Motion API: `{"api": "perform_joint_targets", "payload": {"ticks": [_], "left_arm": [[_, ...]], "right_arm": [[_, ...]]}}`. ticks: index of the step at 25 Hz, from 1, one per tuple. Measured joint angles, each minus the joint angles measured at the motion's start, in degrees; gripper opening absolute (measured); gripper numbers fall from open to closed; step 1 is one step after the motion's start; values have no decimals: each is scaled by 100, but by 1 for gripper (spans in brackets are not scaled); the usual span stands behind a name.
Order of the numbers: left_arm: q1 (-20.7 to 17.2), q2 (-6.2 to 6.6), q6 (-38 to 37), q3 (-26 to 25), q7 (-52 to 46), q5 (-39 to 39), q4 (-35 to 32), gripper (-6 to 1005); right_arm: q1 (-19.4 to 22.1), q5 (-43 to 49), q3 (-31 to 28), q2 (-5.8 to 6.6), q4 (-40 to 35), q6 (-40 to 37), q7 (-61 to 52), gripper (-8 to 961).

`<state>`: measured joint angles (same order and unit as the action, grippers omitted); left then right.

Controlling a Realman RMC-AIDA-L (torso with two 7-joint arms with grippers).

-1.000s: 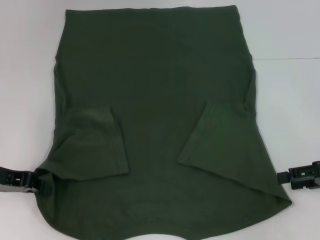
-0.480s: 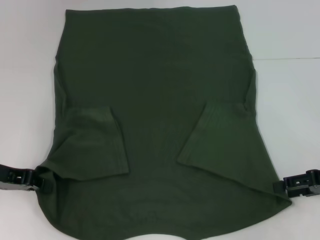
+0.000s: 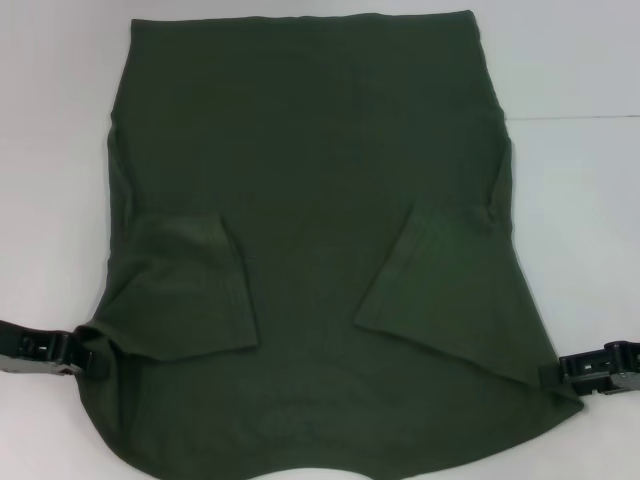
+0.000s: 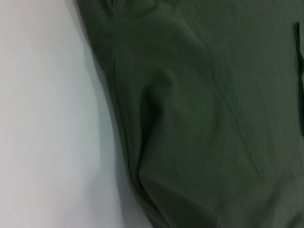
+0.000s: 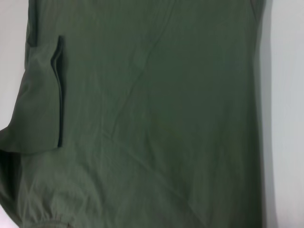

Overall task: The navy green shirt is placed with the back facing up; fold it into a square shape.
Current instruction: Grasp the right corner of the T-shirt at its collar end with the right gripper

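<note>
The navy green shirt lies flat on the white table, plain side up, much wider than my grippers. Both short sleeves are folded inward onto the body, one on the left and one on the right. At the near left, my left gripper touches the shirt's side edge at the shoulder. My right gripper touches the near right corner. The left wrist view shows the shirt's rumpled edge against the table. In the right wrist view, the shirt fills the picture, with a folded sleeve lying on it.
Bare white table lies on both sides of the shirt and beyond its far hem. A thin seam line crosses the table at the right. The shirt's near edge runs out of the head view at the bottom.
My right gripper has moved left and slightly nearer, reaching the shirt's near right corner. My left gripper has edged slightly right along the shirt's edge. The shirt has hardly shifted.
</note>
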<state>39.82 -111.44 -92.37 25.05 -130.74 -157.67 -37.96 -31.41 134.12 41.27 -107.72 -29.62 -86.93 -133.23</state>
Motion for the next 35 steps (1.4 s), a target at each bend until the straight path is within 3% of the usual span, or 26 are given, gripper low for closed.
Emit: {"api": "perform_joint_targets", "payload": {"ticks": [18,35], "left_arm": [[21,18,1,0,-31,9,0,27],[44,26,0,0,-31,9,0,28]], "right_arm": [[-17,21,25,-111,5,46,17,725],[45,96,81,-103,-5,-59,72,729]]}}
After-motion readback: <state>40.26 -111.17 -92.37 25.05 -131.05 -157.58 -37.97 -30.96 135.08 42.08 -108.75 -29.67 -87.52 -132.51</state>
